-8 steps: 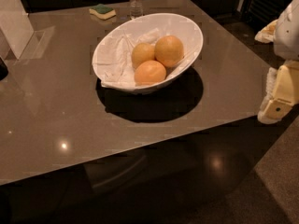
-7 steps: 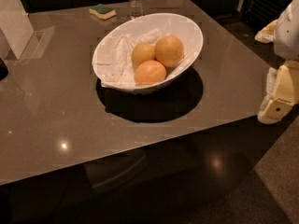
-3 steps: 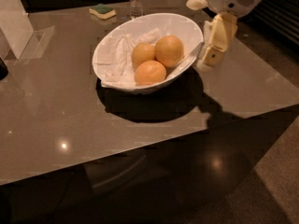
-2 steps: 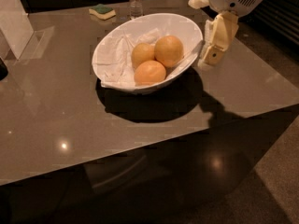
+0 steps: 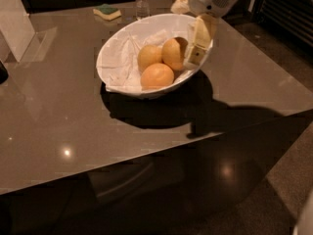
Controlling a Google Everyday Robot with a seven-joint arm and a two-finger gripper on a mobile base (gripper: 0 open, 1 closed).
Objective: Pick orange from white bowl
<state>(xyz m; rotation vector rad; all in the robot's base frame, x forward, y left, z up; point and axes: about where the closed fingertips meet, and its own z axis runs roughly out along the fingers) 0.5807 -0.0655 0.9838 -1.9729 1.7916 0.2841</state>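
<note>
Orange (image 5: 173, 53) sits toward the right side of the white bowl (image 5: 157, 17), touching the smaller yellow fruit (image 5: 149, 57) on its left and just behind the peachy fruit (image 5: 156, 76). The end effector (image 5: 196, 45) hangs over the bowl's right rim, just beside the orange. It is open, and the orange appears to lie free on the crumpled paper. A sound grasp probably means centring above the orange, closing across its widest part clear of rim and neighbours, then lifting straight up so the bowl stays put on the bench (image 5: 58, 111).
</note>
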